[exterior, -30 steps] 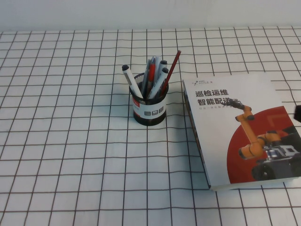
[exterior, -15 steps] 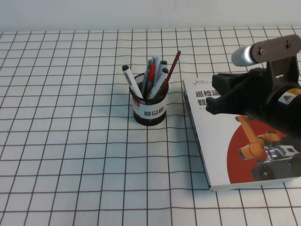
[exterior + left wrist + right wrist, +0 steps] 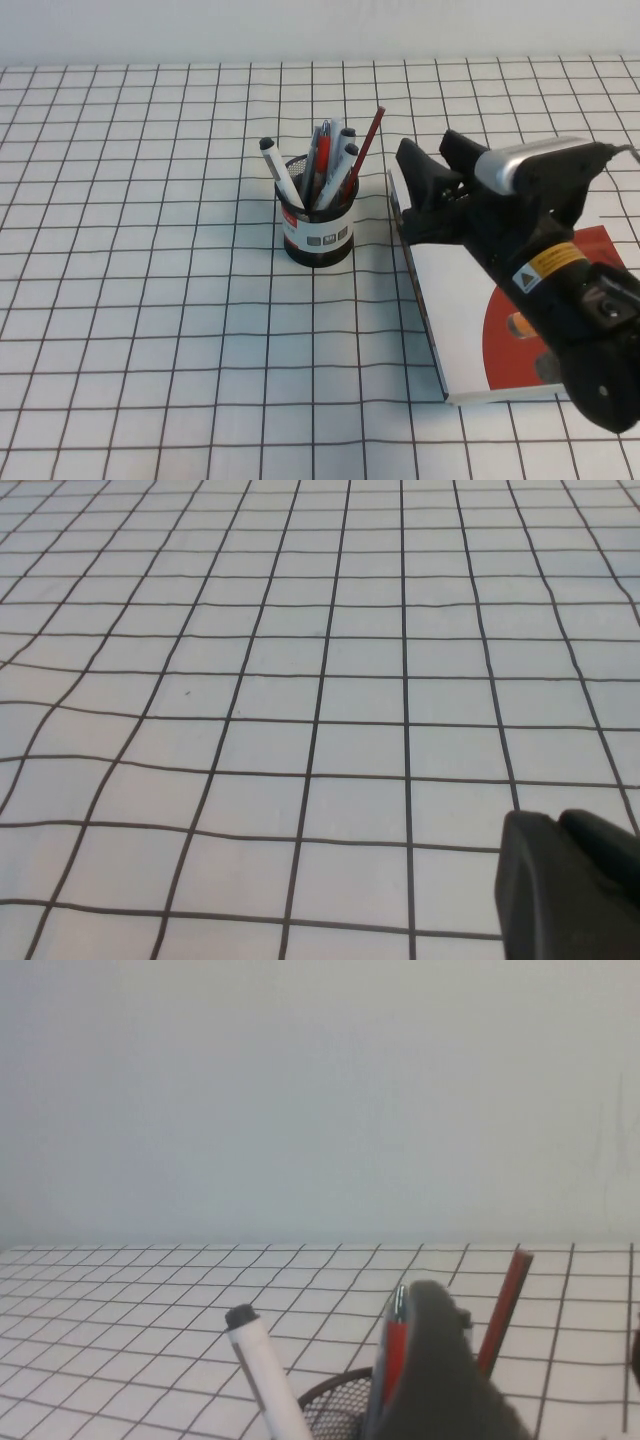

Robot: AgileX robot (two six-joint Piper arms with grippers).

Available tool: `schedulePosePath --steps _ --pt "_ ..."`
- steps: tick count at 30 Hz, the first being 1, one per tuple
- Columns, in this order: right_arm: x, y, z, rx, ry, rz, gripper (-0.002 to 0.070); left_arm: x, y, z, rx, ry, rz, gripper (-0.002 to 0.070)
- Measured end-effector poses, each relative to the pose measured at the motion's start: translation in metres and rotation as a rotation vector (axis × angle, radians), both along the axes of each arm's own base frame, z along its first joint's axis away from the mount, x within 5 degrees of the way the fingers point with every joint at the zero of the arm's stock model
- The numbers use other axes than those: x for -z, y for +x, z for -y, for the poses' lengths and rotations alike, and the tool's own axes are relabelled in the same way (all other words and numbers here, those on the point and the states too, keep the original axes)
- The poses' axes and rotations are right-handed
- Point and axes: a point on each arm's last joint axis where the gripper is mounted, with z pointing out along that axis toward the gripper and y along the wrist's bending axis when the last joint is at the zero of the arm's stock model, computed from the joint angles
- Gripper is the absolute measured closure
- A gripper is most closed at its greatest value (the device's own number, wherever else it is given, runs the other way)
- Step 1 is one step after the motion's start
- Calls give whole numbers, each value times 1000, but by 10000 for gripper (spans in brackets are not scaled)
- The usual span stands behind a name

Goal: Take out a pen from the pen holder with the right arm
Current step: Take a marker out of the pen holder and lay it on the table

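Your right gripper [image 3: 430, 158] hung with its jaws apart and empty above the far corner of the booklet [image 3: 455, 300], just to the right of the pen holder [image 3: 317, 228] and aimed toward it. By my reading you were on the approach, with no pen gripped yet. The pens [image 3: 322, 160] stood bunched in the black mesh holder, a thin red pen [image 3: 372, 132] leaning nearest the gripper. The next move would call for closing around one shaft without nudging the holder. Your left gripper [image 3: 565, 885] sat low over bare tabletop [image 3: 150, 300], outside the high view, and I could not tell whether it was apart or together. A white, black-gridded cloth covered the tabletop, and a plain pale wall [image 3: 300, 30] stood behind.
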Motion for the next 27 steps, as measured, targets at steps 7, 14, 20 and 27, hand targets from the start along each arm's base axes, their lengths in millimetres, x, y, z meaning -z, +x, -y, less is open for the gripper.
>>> schedulePosePath --steps 7,14,20,27 --pt "22 24 -21 -20 37 -37 304 0 0 0 0 0 0 678" --pt "24 45 -31 32 90 -43 303 0 0 0 0 0 0 678" --pt "27 62 -39 64 124 -46 303 0 0 0 0 0 0 678" --pt "36 77 -50 70 121 -73 303 0 0 0 0 0 0 678"
